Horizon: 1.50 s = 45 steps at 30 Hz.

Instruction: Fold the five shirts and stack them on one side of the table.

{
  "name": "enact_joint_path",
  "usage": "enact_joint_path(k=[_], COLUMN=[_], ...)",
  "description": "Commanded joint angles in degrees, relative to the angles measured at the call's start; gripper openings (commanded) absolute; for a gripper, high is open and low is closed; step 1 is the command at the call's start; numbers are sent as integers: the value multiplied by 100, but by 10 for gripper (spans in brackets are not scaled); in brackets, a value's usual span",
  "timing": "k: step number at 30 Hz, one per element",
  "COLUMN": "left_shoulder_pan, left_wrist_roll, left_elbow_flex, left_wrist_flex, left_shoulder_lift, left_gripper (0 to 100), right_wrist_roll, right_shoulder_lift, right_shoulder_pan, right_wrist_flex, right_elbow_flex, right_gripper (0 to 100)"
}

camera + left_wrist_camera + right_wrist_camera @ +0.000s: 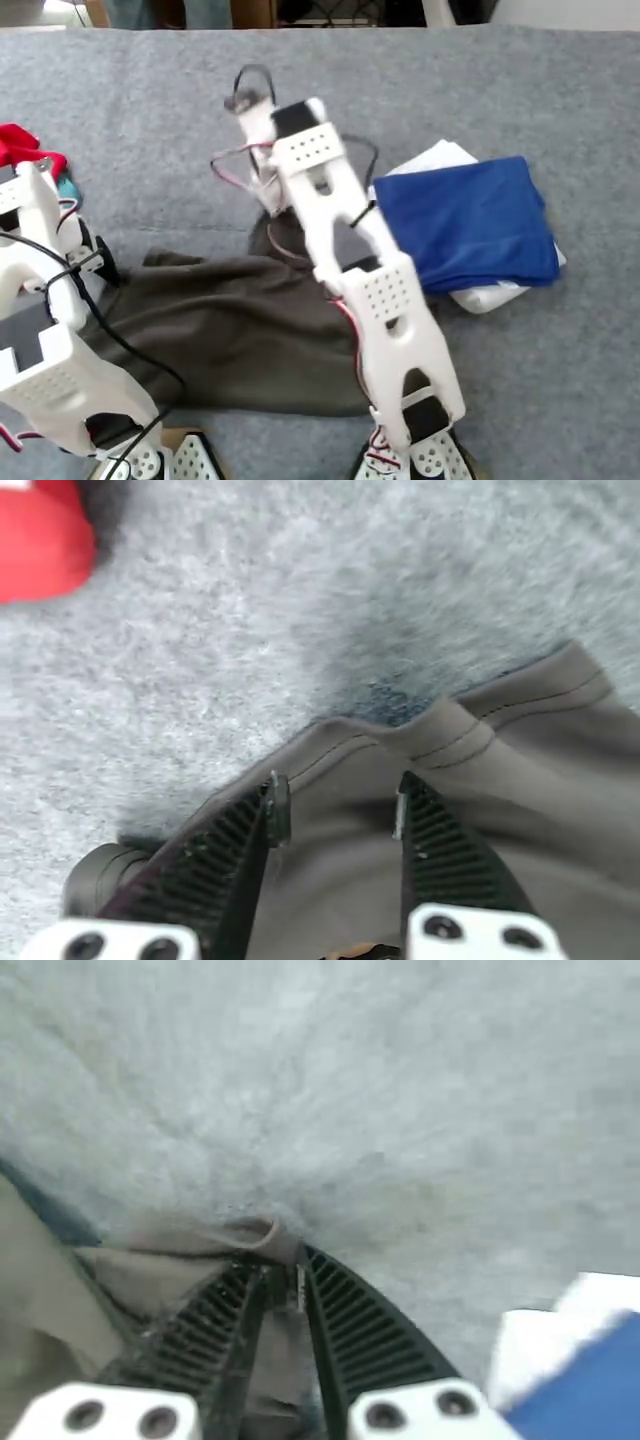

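Observation:
A dark olive-brown shirt (230, 325) lies spread on the grey table (480, 90), near the front. My left gripper (103, 264) is at the shirt's left corner. In the left wrist view it (335, 808) stands open, its fingers straddling the shirt's hem (470, 750). My right gripper (286, 1278) is shut on a pinched fold of the same shirt (150, 1270), at its far edge behind the arm (268, 208). A folded blue shirt (465, 220) rests on a folded white shirt (490, 295) to the right.
A red shirt (20, 143) is bunched at the table's left edge, with a bit of teal cloth (66, 186) beside it; the red also appears in the left wrist view (40, 535). Bare grey cloth stretches across the back and far right.

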Motion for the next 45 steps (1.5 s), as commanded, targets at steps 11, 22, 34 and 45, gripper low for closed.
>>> enact_joint_path(k=[11,22,34,45], left_shoulder_pan=[-4,1552,3196,3240], left_wrist_roll=[290,1820,3684,4273], left_elbow_flex=[-857,-1270,-1833,-5516], left_wrist_flex=[-35,-1319,-3349,-1776], left_shoulder_lift=[-53,-88,1196,3481], left_gripper=[199,204,285,205], right_wrist_roll=[-35,-62,-308,-378], right_shoulder_lift=[-1332,127,1411,1736], right_shoulder_pan=[686,721,1574,1407], right_wrist_flex=[-105,44,-290,-615], right_elbow_flex=[-3407,-2703,-3512,-3459], right_gripper=[15,15,15,15])
